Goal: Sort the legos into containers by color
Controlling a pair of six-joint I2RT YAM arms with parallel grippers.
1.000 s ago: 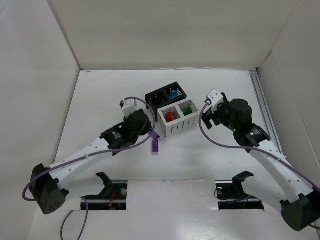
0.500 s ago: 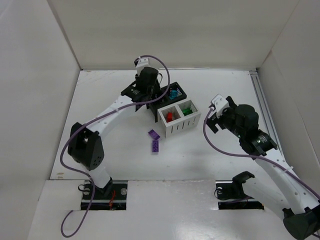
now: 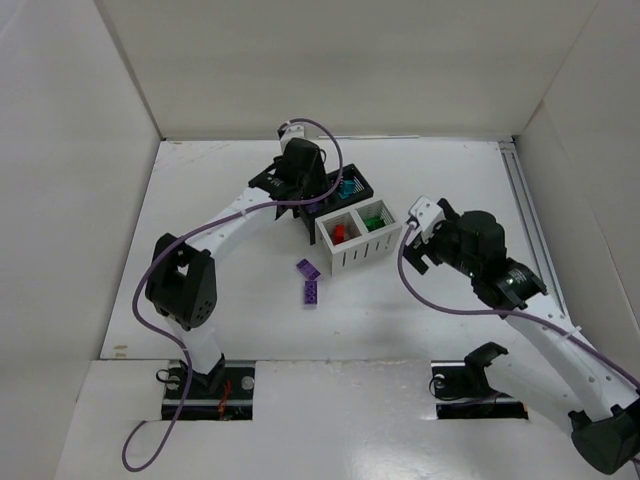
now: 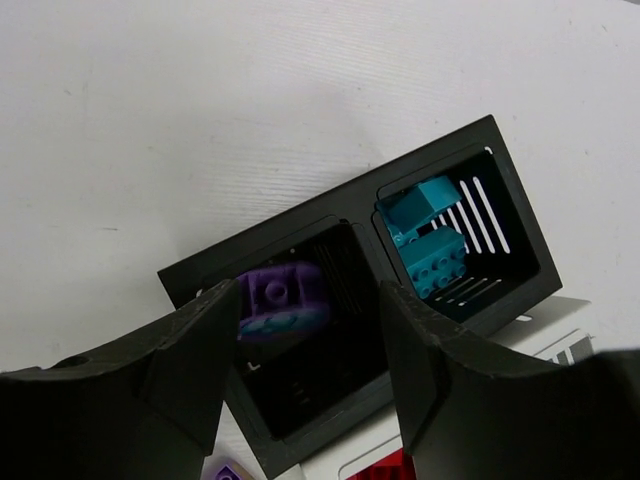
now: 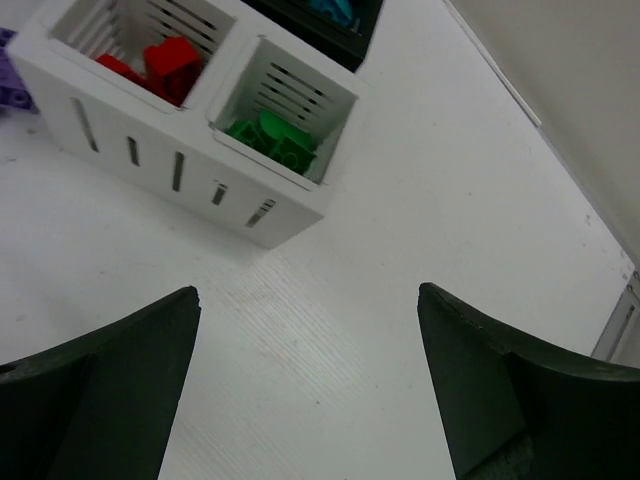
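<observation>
My left gripper [image 3: 308, 203] hangs over the black bin [image 3: 362, 183], open. In the left wrist view its jaws [image 4: 310, 340] stand wide apart above the bin's left compartment [image 4: 300, 225]. A purple oval lego [image 4: 280, 298] lies there, close to the left finger. Teal legos [image 4: 425, 235] fill the right compartment. The white bin [image 3: 345, 262] holds red legos [image 3: 339, 233] and green legos [image 3: 374, 220]. Two purple legos [image 3: 308, 268] [image 3: 313, 291] lie on the table. My right gripper [image 5: 310, 330] is open and empty, over bare table right of the white bin [image 5: 150, 150].
The two bins stand touching, black behind white. The table is walled by white panels at the back and both sides. A metal rail [image 3: 522, 200] runs along the right edge. A purple lego [image 5: 10, 85] shows at the left edge of the right wrist view.
My left arm swung from beside the purple legos on the table up to the black bin; the purple oval now lies in the left compartment. My right arm shifted slightly.
</observation>
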